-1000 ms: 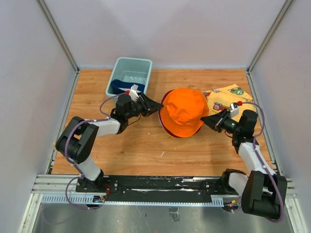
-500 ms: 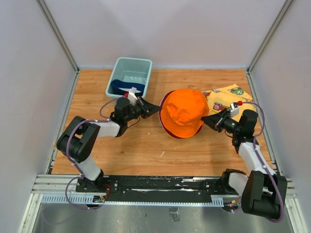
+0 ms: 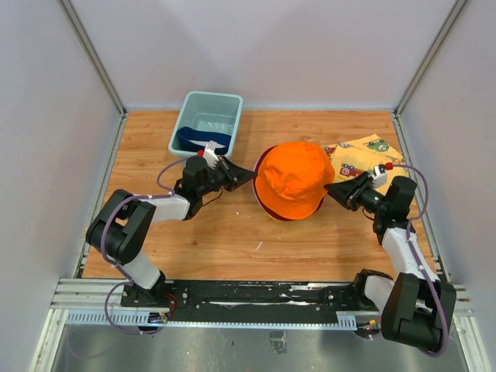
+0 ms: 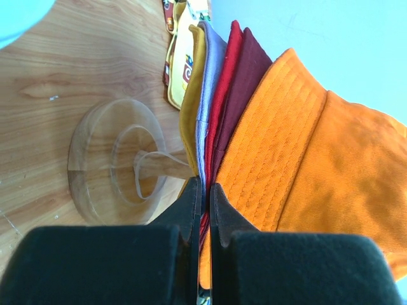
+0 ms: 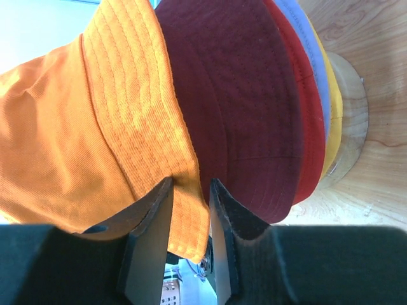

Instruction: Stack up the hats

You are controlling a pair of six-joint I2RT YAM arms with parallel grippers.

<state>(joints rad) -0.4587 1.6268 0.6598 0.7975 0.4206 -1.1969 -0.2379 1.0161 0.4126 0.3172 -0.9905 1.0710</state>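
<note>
An orange hat [image 3: 293, 180] tops a stack of hats on a clear plastic stand at the table's middle. In the left wrist view the brims fan out: yellow [image 4: 189, 114], lavender [image 4: 208, 95], red [image 4: 227, 82], maroon [image 4: 249, 73], orange [image 4: 318, 146]. My left gripper [image 3: 252, 174] is at the stack's left edge. There it [image 4: 202, 190] is shut on the bunched brims. My right gripper [image 3: 329, 188] is at the stack's right edge. Its jaws [image 5: 191, 190] stand open with the orange brim [image 5: 137, 114] loose between them. A navy hat [image 3: 203, 140] lies in the teal tub.
The teal tub [image 3: 213, 96] stands at the back left. A flat yellow cloth printed with cars [image 3: 360, 155] lies right of the stack, behind my right gripper. The stand's round clear plastic base [image 4: 95, 159] sits under the hats. Walls close in the table on three sides.
My left gripper stayed at the stack's left edge and shut on the brims. My right gripper has spread its jaws off the orange brim.
</note>
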